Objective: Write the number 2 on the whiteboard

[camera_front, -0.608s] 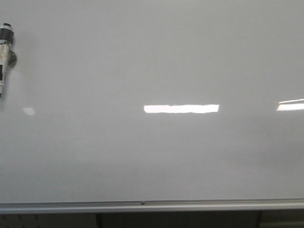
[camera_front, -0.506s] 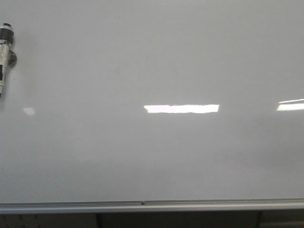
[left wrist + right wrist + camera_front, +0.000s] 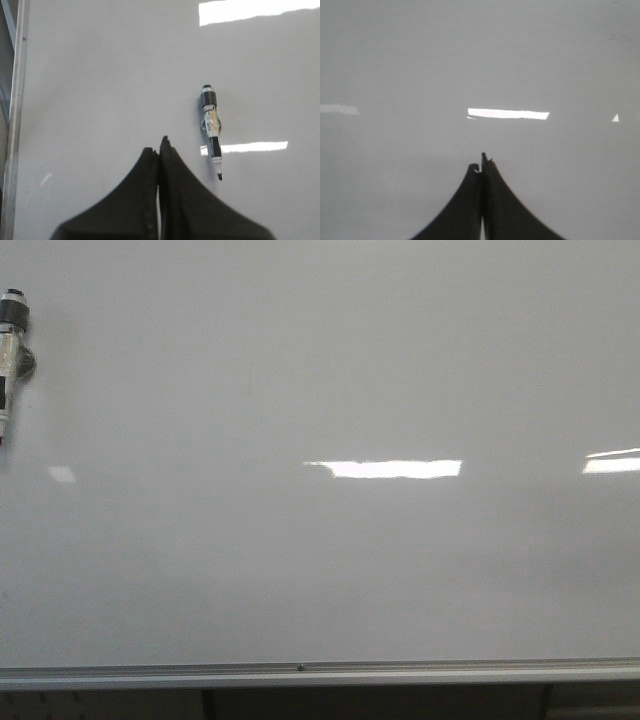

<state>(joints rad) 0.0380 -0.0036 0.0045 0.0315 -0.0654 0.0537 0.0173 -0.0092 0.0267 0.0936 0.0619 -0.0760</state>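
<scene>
The whiteboard [image 3: 320,570] fills almost the whole front view, a glossy white-grey surface with its silver metal rail [image 3: 320,672] running along the bottom of the frame. Its surface carries no drawn figure in any view; the number 2 is not written. Bright rectangular light reflections sit near the middle of the frame and at the right edge, with a fainter one at the left.

A marker [image 3: 10,360] lies on the board at the far left edge of the front view, in the upper left of the frame, partly cut off by the frame edge. In the left wrist view the whole marker [image 3: 212,131] shows right of centre: a dark cap end toward the top of the frame, a clear and black labelled body, and a dark tip toward the bottom.

The left tool [image 3: 159,150] sits at the lower centre of its frame, its two black fingers pressed together with nothing between them, apart from the marker, which lies just to the right of the fingertips. The right tool [image 3: 481,167] is likewise closed and empty, over bare board
</scene>
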